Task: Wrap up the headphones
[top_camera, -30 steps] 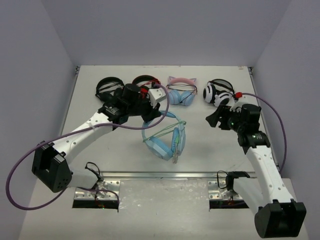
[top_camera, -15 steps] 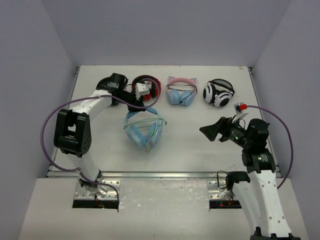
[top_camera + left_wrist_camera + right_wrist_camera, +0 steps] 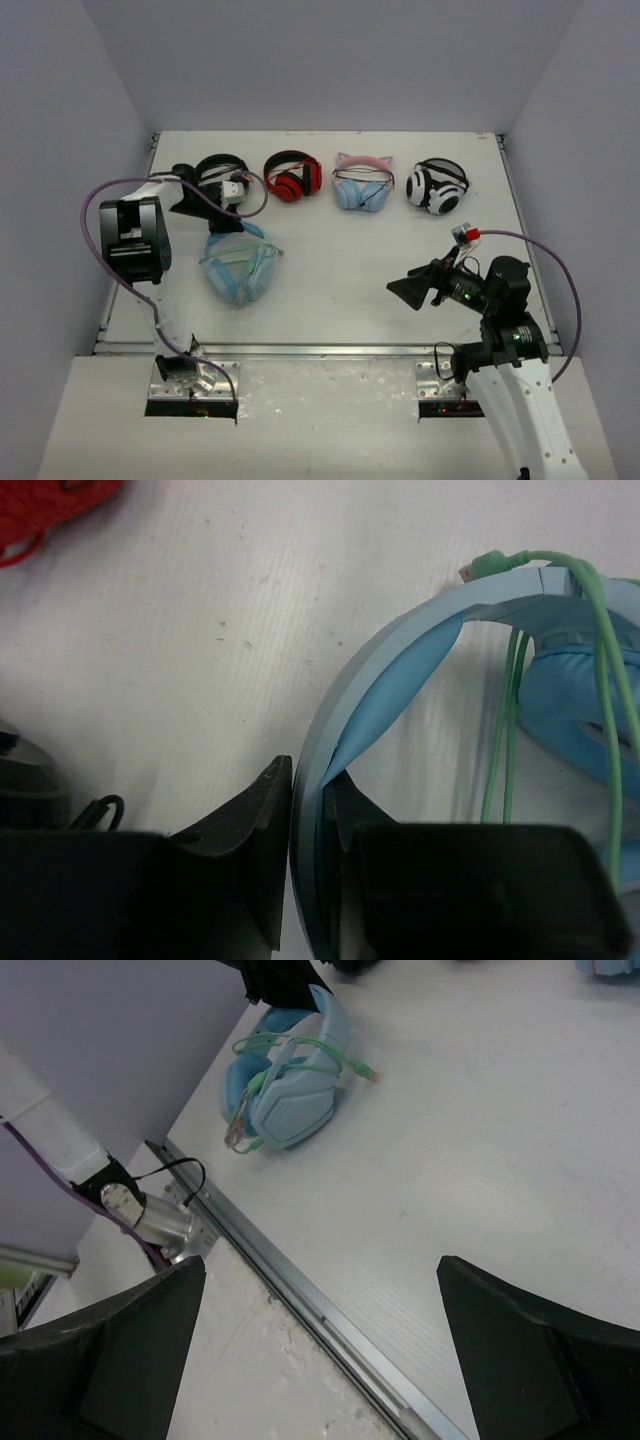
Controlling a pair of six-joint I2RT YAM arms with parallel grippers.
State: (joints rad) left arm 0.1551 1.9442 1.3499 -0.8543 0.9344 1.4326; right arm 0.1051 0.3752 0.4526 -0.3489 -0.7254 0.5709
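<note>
Bare table [image 3: 380, 260] lies between the headphones [image 3: 238, 272] and the right tool [image 3: 405, 290]; other pairs [image 3: 362, 190] crowd the far edge.

Your left gripper [image 3: 310, 785] sits at the bottom of the frame, its dark jaws pressed on either side of the headphones [image 3: 400, 675] at their light-blue band. From there the band arcs up and to the right over the white worktop [image 3: 200, 630]. The thin green cable [image 3: 604, 680] runs down across a blue earcup [image 3: 565, 705] at the right edge, and its plug [image 3: 478, 568] pokes out just above the band. A red object [image 3: 40, 505] fills the top-left corner, and a dark object [image 3: 30, 785] sits at the left edge.
</note>
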